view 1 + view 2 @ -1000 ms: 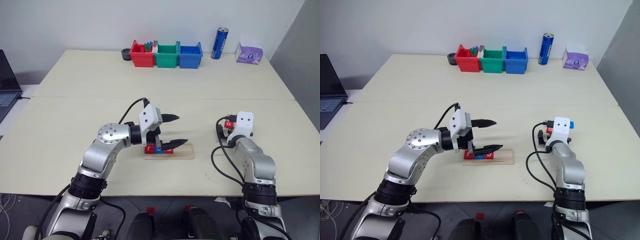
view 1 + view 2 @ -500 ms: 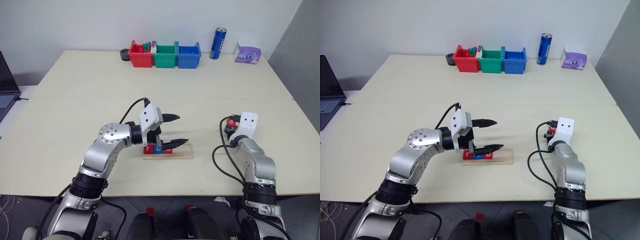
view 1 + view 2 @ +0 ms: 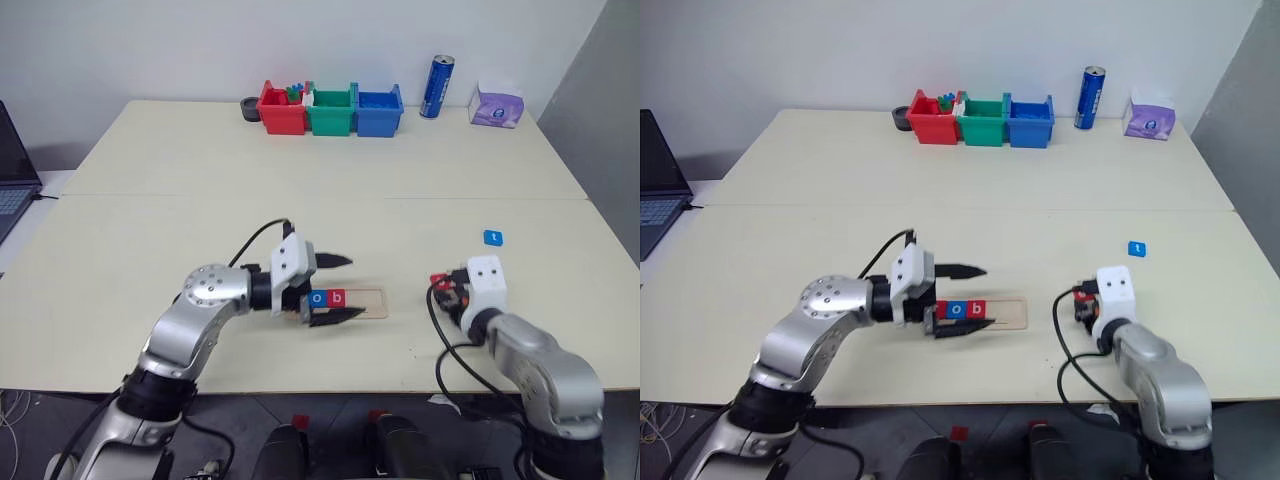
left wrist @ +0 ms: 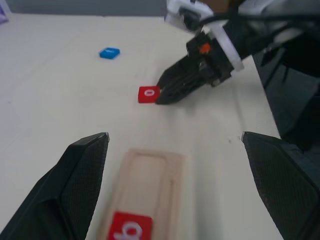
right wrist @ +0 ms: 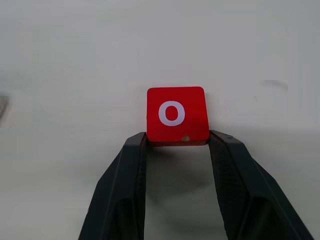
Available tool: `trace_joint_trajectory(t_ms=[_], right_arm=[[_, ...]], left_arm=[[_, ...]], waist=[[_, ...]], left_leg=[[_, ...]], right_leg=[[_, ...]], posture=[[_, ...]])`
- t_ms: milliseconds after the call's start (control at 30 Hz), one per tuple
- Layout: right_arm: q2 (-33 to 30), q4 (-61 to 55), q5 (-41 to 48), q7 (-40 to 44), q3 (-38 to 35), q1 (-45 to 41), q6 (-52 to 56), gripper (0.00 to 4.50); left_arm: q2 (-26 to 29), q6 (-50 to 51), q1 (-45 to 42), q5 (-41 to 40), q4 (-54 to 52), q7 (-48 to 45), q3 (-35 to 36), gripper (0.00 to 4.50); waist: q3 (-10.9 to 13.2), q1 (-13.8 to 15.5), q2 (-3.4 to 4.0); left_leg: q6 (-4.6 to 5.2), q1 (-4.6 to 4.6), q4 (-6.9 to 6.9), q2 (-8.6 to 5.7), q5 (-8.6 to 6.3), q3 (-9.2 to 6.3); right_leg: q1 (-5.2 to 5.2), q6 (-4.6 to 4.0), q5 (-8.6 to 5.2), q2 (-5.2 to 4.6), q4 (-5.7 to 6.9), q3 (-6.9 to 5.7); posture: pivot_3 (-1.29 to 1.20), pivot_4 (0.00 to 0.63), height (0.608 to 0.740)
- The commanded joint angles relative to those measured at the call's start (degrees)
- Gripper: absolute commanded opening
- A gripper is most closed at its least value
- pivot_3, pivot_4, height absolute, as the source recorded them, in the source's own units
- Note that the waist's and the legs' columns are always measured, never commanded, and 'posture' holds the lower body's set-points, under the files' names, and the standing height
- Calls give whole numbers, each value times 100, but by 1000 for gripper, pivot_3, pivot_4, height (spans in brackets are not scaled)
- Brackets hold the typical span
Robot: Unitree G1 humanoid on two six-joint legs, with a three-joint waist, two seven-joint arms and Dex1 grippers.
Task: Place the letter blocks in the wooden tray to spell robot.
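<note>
My right gripper (image 5: 177, 137) is shut on a red letter block marked "o" (image 5: 176, 112), held by its near edge low over the table. The left wrist view shows the same block (image 4: 149, 94) at my right fingertips. A blue block marked "t" (image 3: 492, 237) lies alone on the table further back. The wooden tray (image 3: 368, 303) lies in front of me with a blue "o" block (image 3: 318, 297) and a red "b" block (image 3: 338, 297) in its groove. My left gripper (image 3: 340, 289) stands open, its fingers straddling the tray's left part; what lies further left in the groove is hidden.
Red (image 3: 281, 110), green (image 3: 332, 111) and blue (image 3: 379, 111) bins stand at the table's far edge, with a blue can (image 3: 437, 87) and a purple tissue pack (image 3: 496, 106) to their right. A laptop (image 3: 14, 170) sits off the left edge.
My right gripper closed on the red "o" block and drew back toward me with it, uncovering the blue "t" block. My left gripper pulled back and sank a little.
</note>
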Motion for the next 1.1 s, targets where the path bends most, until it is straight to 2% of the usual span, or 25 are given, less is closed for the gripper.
trace_joint_trajectory(t_ms=[33, 67, 200, 300, 367, 433, 500, 567, 700, 833, 967, 1100], right_arm=[[467, -469, 323, 39, -125, 67, 1122, 1453], [658, -567, 349, 43, -183, 35, 1382, 1453], [938, -739, 357, 115, -249, -107, 1779, 2846], [804, -751, 394, 202, -289, -223, 1782, 3965], [549, -755, 394, 314, -369, -334, 1654, 4476], [292, -743, 402, 436, -461, -463, 1426, 4476], [383, -472, 564, 632, -1040, -852, 1115, 4476], [75, -71, 754, 1085, -1192, -1130, 440, 4476], [-879, 635, 886, 2335, -671, -1135, -1105, 4476], [-1823, 1482, 720, 4066, 56, -727, -3151, 4476], [-2322, 2423, 356, 4884, 499, -699, -4650, 4476], [-2533, 3210, 239, 5454, 762, -896, -5448, 4476]], left_arm=[[109, 25, 30, -163, -297, 11, 183, 4500], [119, 40, 30, -182, -300, 28, 190, 4500], [115, 55, -14, -204, -270, 55, 164, 4500], [117, 36, -62, -208, -212, 50, 151, 4500], [130, 13, -79, -203, -172, 28, 153, 4500], [151, -15, -90, -200, -132, -3, 167, 4500], [142, -45, -124, -184, -77, -11, 169, 4500], [94, -99, -173, -139, 9, 12, 139, 4500], [17, -151, -270, -105, 125, -2, 64, 4500], [-43, -164, -351, -123, 186, -64, 13, 4500], [-36, -121, -377, -170, 155, -131, 2, 4500], [-22, -124, -365, -146, 142, -164, 2, 4500]], waist=[[-2, 6, -3], [-3, 6, -4], [-7, 0, -9], [-8, 0, -9], [-7, 1, -9], [-7, 2, -9], [-5, -1, -9], [-4, -2, -7], [-3, 1, -6], [-2, 8, -9], [0, 5, -9], [0, 6, -10]], left_leg=[[0, 1, 1, 0, 0, -1], [0, 2, 1, -1, 0, -2], [0, 9, 2, 0, 0, 2], [0, 9, 2, 0, 0, 3], [0, 9, 2, -1, 0, 4], [0, 8, 3, -4, 0, 7], [0, 7, 3, -7, 0, 9], [0, 7, 3, -6, 0, 11], [1, 3, -1, -7, 0, 14], [3, -4, -1, -7, -2, 11], [9, -5, 1, -9, -5, 17], [9, 1, 5, -9, -5, 20]], right_leg=[[2, 0, 0, 0, 0, -1], [2, 1, 0, 0, 0, -2], [6, 1, 0, 3, 0, 1], [6, 1, -1, 3, -1, 1], [6, 1, -1, 3, -2, 2], [6, 1, 0, 2, -2, 1], [5, 1, -1, 0, -3, 1], [1, 2, 0, 1, -1, -1], [2, 2, -1, 2, -9, -5], [2, 6, -4, 2, -15, -4], [1, 6, -4, -2, -16, -5], [2, 7, -3, -1, -9, -5]], posture=[[0, 150, 740], [0, 150, 740], [0, 150, 740], [0, 150, 740], [0, 150, 740], [0, 150, 740], [0, 150, 740], [0, 150, 740], [0, 150, 740], [0, 150, 740], [0, 150, 740], [0, 150, 740]])
